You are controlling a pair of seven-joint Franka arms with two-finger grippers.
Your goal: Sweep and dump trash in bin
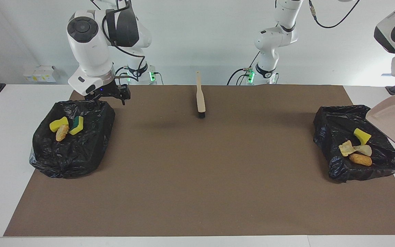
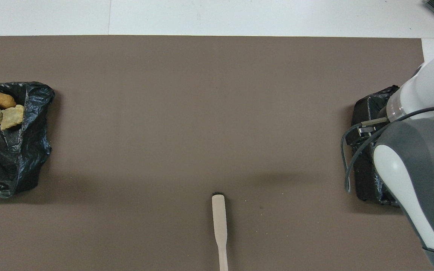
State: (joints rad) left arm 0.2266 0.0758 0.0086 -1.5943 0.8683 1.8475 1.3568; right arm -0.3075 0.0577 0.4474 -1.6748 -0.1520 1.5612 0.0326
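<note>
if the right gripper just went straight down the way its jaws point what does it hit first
Most likely the rim of the black bag-lined bin at the right arm's end: the right gripper hangs open, pointing down, over that rim's edge nearest the middle of the mat. Depth is unclear, so it could land on the brown mat beside it.
</note>
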